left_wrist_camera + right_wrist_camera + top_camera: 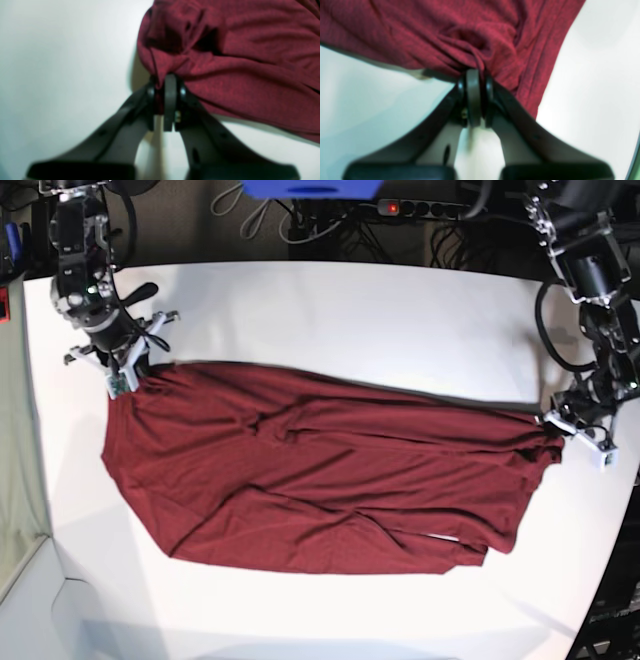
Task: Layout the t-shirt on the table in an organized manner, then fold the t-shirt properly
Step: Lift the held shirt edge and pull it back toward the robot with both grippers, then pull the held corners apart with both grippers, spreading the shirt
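The maroon t-shirt (320, 470), thin, limp and light, lies spread but rumpled mid-table (330, 310); corners look the best holds. At nine o'clock the right gripper (128, 370) reaches down, jaws pinching a corner. At three o'clock the left gripper (560, 423) pinches the opposite edge.

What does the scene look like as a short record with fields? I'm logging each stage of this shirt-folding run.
garment: dark red knit t-shirt, spread wide but wrinkled, not yet folded
surface: white smooth table, the shirt lying on it
left gripper: shut on the t-shirt's edge, at the base view's right
right gripper: shut on the t-shirt's edge, at the base view's left
cloth between grippers: stretched across, with creases
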Available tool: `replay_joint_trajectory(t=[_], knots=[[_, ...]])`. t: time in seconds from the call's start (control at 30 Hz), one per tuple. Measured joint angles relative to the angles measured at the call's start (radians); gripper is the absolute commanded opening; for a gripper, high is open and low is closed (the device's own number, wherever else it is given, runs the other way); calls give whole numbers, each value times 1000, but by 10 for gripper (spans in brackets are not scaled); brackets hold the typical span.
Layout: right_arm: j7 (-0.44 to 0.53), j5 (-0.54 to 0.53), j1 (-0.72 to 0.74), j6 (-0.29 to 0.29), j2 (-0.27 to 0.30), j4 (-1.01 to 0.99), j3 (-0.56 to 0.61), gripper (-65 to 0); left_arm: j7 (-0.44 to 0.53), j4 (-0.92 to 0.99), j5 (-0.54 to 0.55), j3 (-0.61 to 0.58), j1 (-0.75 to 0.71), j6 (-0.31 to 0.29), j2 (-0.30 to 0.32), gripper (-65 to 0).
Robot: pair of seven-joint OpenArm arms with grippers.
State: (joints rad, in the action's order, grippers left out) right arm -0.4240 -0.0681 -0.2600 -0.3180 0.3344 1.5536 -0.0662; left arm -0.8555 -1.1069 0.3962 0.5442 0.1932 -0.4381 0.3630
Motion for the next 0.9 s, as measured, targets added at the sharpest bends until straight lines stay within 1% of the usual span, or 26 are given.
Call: replay_joint_trajectory(t=[0.1,0.17,0.27,0.4,0.5,0.7,0.8,0.9], knots=[[16,-2,-25,0,21,10,-1,-650,0,-42,-3,3,-20,0,3,-650],[2,4,-33,0,21,24,-3,-650,3,-103,10,3,-62,-4,0,-650],[-9,3,-50,0,34,53,0,-650,-7,-175,-3,3,-114,-1,-9,-650],[-10,7,-83,0,34,94,2,-650,4,-241,3,3,-178,-1,-8,-650],[-9,4,-108,0,48,121,1,-650,0,-278,3,2,-237,-1,-11,-650],[-9,8,-154,0,48,157,1,-650,-8,-379,3,3,-317,0,-19,-650],[-6,8,-182,0,48,174,1,-650,-112,-427,4,11,-321,-1,-18,-650],[-7,1,-212,-1,64,190,1,-650,-177,-473,12,66,-323,-4,-25,-650]])
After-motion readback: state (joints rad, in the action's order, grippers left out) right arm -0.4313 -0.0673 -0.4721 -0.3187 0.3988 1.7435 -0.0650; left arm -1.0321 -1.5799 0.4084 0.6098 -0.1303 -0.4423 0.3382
